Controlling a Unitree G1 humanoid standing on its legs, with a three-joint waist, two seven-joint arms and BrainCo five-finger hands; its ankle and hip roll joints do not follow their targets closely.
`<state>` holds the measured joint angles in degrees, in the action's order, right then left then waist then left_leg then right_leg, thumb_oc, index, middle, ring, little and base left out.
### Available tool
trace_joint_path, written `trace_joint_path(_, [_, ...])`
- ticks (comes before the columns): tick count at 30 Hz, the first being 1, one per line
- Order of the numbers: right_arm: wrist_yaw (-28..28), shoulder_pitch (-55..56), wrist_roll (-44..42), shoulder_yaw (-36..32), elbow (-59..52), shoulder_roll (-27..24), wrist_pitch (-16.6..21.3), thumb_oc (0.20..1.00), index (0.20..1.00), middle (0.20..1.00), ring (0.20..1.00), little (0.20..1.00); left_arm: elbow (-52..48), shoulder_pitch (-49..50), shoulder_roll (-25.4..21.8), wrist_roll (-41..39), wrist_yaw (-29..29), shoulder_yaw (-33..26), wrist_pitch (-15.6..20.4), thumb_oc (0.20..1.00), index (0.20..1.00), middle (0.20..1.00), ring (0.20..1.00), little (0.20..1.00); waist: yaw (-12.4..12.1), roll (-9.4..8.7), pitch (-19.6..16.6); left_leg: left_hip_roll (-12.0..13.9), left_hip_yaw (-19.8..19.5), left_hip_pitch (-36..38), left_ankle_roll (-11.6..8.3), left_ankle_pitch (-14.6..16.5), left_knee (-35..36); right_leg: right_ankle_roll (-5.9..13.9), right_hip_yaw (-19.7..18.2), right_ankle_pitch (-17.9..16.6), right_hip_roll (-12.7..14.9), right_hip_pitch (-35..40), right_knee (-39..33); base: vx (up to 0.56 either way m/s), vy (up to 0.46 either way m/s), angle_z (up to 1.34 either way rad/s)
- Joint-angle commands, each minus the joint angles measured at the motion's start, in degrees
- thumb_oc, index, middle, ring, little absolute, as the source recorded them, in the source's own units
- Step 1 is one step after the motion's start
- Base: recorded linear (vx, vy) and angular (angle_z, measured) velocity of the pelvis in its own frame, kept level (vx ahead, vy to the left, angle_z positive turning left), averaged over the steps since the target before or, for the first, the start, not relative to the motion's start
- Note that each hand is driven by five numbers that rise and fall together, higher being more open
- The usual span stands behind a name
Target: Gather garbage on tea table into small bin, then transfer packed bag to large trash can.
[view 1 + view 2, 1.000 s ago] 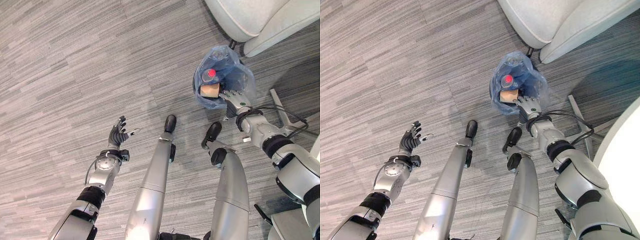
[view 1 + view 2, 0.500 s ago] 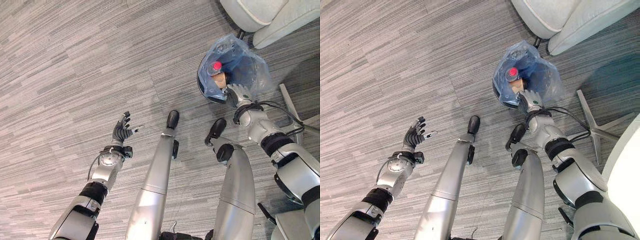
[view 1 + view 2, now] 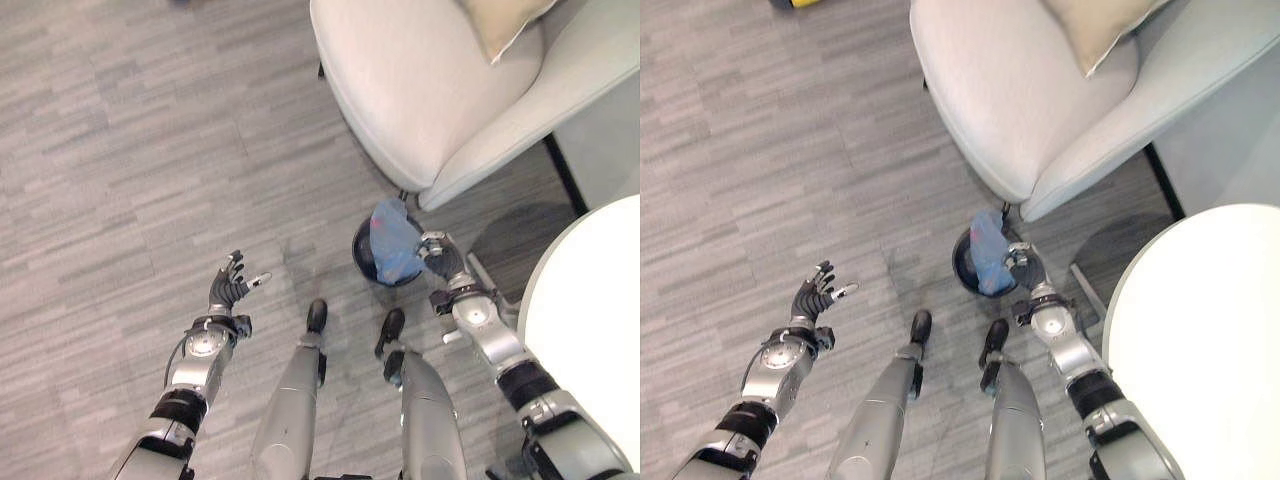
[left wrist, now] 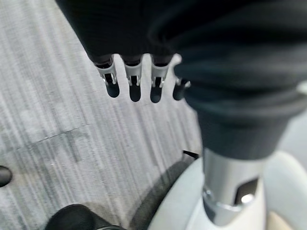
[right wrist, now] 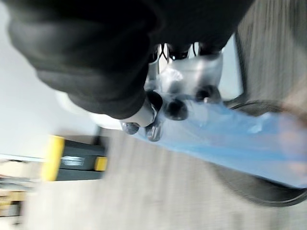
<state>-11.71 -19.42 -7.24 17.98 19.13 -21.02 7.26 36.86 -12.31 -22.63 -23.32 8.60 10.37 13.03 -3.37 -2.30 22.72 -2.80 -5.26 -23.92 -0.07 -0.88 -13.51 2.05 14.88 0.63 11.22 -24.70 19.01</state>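
Two robot hands are showing over grey striped carpet: the right hand (image 3: 441, 258) is pinching a blue plastic bag (image 3: 393, 250) with its fingers curled round the film, the bag hanging into a small black bin (image 3: 374, 262) on the floor. At one o'clock of the bin, a pale armchair (image 3: 420, 90) is standing close by, while the left hand (image 3: 229, 286) is hovering at about nine o'clock, well apart, its fingers spread and holding nothing.

Grey plank-pattern floor (image 3: 120, 150) beneath a lounge corner.
A pale armchair (image 3: 420, 90) with a beige cushion (image 3: 1095, 25) stands beside a round white table (image 3: 1200, 330).
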Motion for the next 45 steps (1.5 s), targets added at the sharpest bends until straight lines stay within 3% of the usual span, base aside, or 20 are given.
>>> trace_joint_path(1, [3.73, -1.23, -4.37, -3.2, -6.6, -1.52, 5.73, 0.2, 0.2, 0.2, 0.2, 0.2, -3.33, 2.66, -1.07, 4.35, -1.25, -2.59, 1.13, 1.0, 1.0, 1.0, 1.0, 1.0, -0.05, 0.46, -2.48, 2.59, 0.64, 3.4, -2.37, 2.61, 4.04, 3.78, -2.11, 0.42, 1.01, 5.0, -5.59, 0.13, 0.055, 0.02])
trace_joint_path(3, [4.83, -0.29, -4.38, -3.18, -8.34, -1.34, 5.52, 0.2, 0.2, 0.2, 0.2, 0.2, -3.8, 4.03, -0.69, 4.21, -1.54, -3.17, 1.03, 1.0, 1.0, 1.0, 1.0, 1.0, -0.02, 0.28, -3.45, 2.74, 0.77, 5.25, -2.24, 2.5, 5.18, 4.03, -2.1, -0.03, 0.77, 6.99, -7.07, 0.11, 0.041, 0.0])
trace_joint_path(6, [9.8, 4.3, -5.08, -3.88, -15.23, -2.55, 5.4, 0.2, 0.2, 0.2, 0.2, 0.2, -7.54, 10.08, -0.94, 5.85, -2.82, -5.84, 0.64, 1.0, 1.0, 1.0, 1.0, 1.0, 0.21, -0.97, -9.63, 3.22, 2.53, 13.59, -1.78, 2.34, 10.35, 5.3, -2.11, -1.41, -0.63, 14.72, -12.96, 0.16, 0.076, -0.16])
trace_joint_path(9, [14.08, 7.03, -7.94, -3.77, -19.15, -2.34, 5.1, 0.2, 0.2, 0.2, 0.2, 0.2, -12.43, 14.02, -2.02, 10.1, -4.65, -5.94, 0.75, 1.0, 1.0, 1.0, 1.0, 1.0, 0.03, -1.36, -13.55, 3.02, 3.93, 18.58, -1.4, 2.78, 13.38, 6.05, -3.16, -2.22, -1.13, 18.38, -15.77, 0.1, 0.124, -0.2])
trace_joint_path(13, [16.44, 7.07, -9.42, -2.7, -21.02, -1.33, 4.79, 0.2, 0.2, 0.2, 0.2, 0.2, -17.6, 15.83, -2.26, 12.09, -6.39, -4.88, 0.85, 1.0, 1.0, 1.0, 1.0, 1.0, -0.53, -1.07, -14.71, 2.67, 5.03, 22.31, -0.64, 2.4, 16.12, 7.19, -4.68, -3.0, -0.93, 18.61, -14.21, -0.04, 0.096, -0.38])
trace_joint_path(14, [16.43, 6.25, -9.83, -2.15, -21.04, -0.48, 4.86, 0.2, 0.2, 0.2, 0.2, 0.2, -18.9, 14.52, -2.53, 12.07, -6.55, -3.91, 1.07, 1.0, 1.0, 1.0, 1.0, 1.0, -0.35, -0.79, -13.52, 2.75, 4.53, 21.36, -0.23, 1.62, 15.49, 7.81, -7.77, -2.73, -1.45, 17.29, -10.3, -0.25, 0.017, -0.24])
trace_joint_path(16, [16.5, 6.1, -10.42, -2.71, -22.31, -0.18, 5.26, 0.2, 0.2, 0.2, 0.2, 0.2, -21.26, 12.6, -3.12, 12.57, -6.91, -2.5, 1.35, 1.0, 1.0, 1.0, 1.0, 1.0, 0.06, -0.52, -12.7, 2.7, 3.68, 19.09, 0.07, 0.73, 13.81, 7.12, -13.64, 0.46, -4.59, 16.39, -4.02, -0.28, -0.039, 0.04])
trace_joint_path(19, [15.78, 5.41, -9.76, -2.83, -22.81, -0.33, 5.72, 0.2, 0.2, 0.2, 0.2, 0.2, -23.65, 11.27, -3.9, 13.48, -7.54, -0.71, 1.82, 1.0, 1.0, 1.0, 1.0, 1.0, -0.42, -0.28, -13.35, 2.95, 1.84, 16.32, -0.07, -0.7, 12.39, 5.72, -16.54, 3.32, -7.09, 18.13, 0.21, -0.16, -0.141, 0.71])
trace_joint_path(21, [15.41, 4.75, -9.87, -2.9, -22.71, -0.15, 5.54, 0.2, 0.2, 0.2, 0.2, 0.2, -25.2, 10.73, -4.29, 14.15, -7.68, 0.25, 1.77, 1.0, 1.0, 1.0, 1.0, 1.0, -1.27, -0.92, -14.34, 2.42, 0.0, 15.05, -0.67, -1.65, 12.12, 4.13, -17.83, 6.93, -7.97, 21.35, -3.14, -0.09, -0.22, 0.61])
trace_joint_path(23, [14.39, 3.09, -10.69, -1.95, -22.12, 0.03, 5.74, 0.2, 0.2, 0.2, 0.2, 0.2, -26.27, 10.32, -4.62, 15.23, -6.85, 0.89, 2.03, 1.0, 1.0, 1.0, 1.0, 1.0, -2.3, -0.75, -14.48, 3.02, -0.97, 12.1, -3.4, -5.54, 12.54, 2.5, -17.79, 8.69, -9.97, 23.31, -8.25, -0.25, -0.331, 0.49])
trace_joint_path(24, [13.62, 1.98, -10.99, -1.62, -21.9, -0.72, 5.81, 0.2, 0.2, 0.2, 0.2, 0.2, -27.0, 9.5, -4.31, 15.36, -6.77, 1.71, 1.81, 1.0, 1.0, 1.0, 1.0, 1.0, -2.13, 0.03, -14.46, 3.49, -1.7, 9.62, -5.46, -8.96, 14.73, 1.06, -17.54, 8.26, -12.04, 22.86, -11.47, -0.37, -0.347, 0.48])
trace_joint_path(26, [12.66, 0.4, -11.85, -1.57, -21.92, -2.14, 5.73, 0.2, 0.2, 0.2, 0.2, 0.2, -28.38, 8.21, -4.52, 15.39, -6.77, 2.54, 1.78, 1.0, 1.0, 1.0, 1.0, 1.0, -1.94, 0.59, -13.61, 3.54, -1.12, 7.52, -6.29, -10.5, 16.02, 0.59, -15.99, 7.19, -12.93, 22.38, -13.15, -0.39, -0.22, 1.21])
trace_joint_path(27, [12.31, -0.72, -12.63, -1.65, -22.19, -3.18, 5.57, 0.2, 0.2, 0.2, 0.2, 0.2, -29.32, 6.96, -4.5, 15.94, -6.74, 3.09, 1.78, 1.0, 1.0, 1.0, 1.0, 1.0, -1.02, -0.1, -12.88, 3.58, 1.22, 7.26, -5.28, -7.69, 14.64, 0.76, -13.97, 5.81, -11.8, 21.12, -14.29, -0.33, -0.122, 1.37])
trace_joint_path(29, [12.08, -1.08, -12.95, -1.77, -22.14, -3.53, 5.3, 0.2, 0.2, 0.2, 0.2, 0.2, -29.88, 6.54, -4.51, 16.08, -7.04, 3.52, 1.77, 1.0, 1.0, 1.0, 1.0, 1.0, -0.41, -0.43, -13.21, 4.1, 2.34, 7.35, -4.76, -6.49, 12.76, 0.96, -12.47, 4.69, -11.16, 20.26, -15.2, -0.25, -0.077, 0.75])
trace_joint_path(33, [12.53, -2.62, -15.51, -1.45, -22.57, -4.66, 5.44, 0.2, 0.2, 0.2, 0.2, 0.2, -31.81, 4.63, -5.37, 17.7, -7.92, 5.12, 2.64, 1.0, 1.0, 1.0, 1.0, 1.0, 1.67, -2.62, -13.68, 5.95, 6.5, 12.08, -3.75, 2.59, 4.08, 1.45, -8.46, 1.68, -8.19, 19.46, -18.03, -0.17, -0.077, 0.72])
trace_joint_path(34, [12.54, -2.63, -15.51, -1.45, -22.56, -4.66, 5.44, 0.2, 0.2, 0.2, 0.2, 0.2, -31.81, 4.62, -5.37, 17.7, -7.92, 5.12, 2.65, 1.0, 1.0, 1.0, 1.0, 1.0, 1.69, -2.62, -13.7, 5.95, 6.48, 12.05, -3.75, 2.57, 4.08, 1.45, -8.44, 1.66, -8.19, 19.45, -18.05, -0.04, -0.014, 0.84])
trace_joint_path(35, [13.03, -2.57, -16.15, -1.58, -23.1, -5.02, 5.34, 0.2, 0.2, 0.2, 0.2, 0.2, -32.23, 3.21, -5.59, 20.12, -8.01, 6.49, 2.7, 1.0, 1.0, 1.0, 1.0, 1.0, 3.29, -2.22, -15.62, 8.21, 9.98, 17.69, -4.19, 4.51, 5.86, 1.77, -6.06, 1.42, -8.11, 19.82, -19.14, 0.03, 0.003, 0.3])
trace_joint_path(39, [13.4, -1.57, -16.94, -2.13, -24.0, -5.17, 5.19, 0.2, 0.2, 0.2, 0.2, 0.2, -33.06, 3.27, -5.41, 21.78, -8.18, 6.98, 2.61, 1.0, 1.0, 1.0, 1.0, 1.0, 4.09, -1.28, -17.07, 8.92, 12.2, 21.21, -4.78, 3.64, 11.56, 1.95, -4.76, 1.51, -8.67, 20.97, -20.07, 0.06, 0.029, 0.46])
trace_joint_path(45, [15.96, 0.84, -20.49, -1.4, -28.01, -4.49, 4.57, 0.2, 0.2, 0.2, 0.2, 0.2, -31.65, 0.42, -3.73, 26.74, -7.15, 8.98, 1.84, 1.0, 1.0, 1.0, 1.0, 1.0, 4.9, -1.72, -19.74, 7.64, 11.89, 26.14, -4.73, 3.08, 16.93, 2.12, -5.3, 1.07, -8.86, 24.66, -21.83, 0.07, 0.052, 0.07])
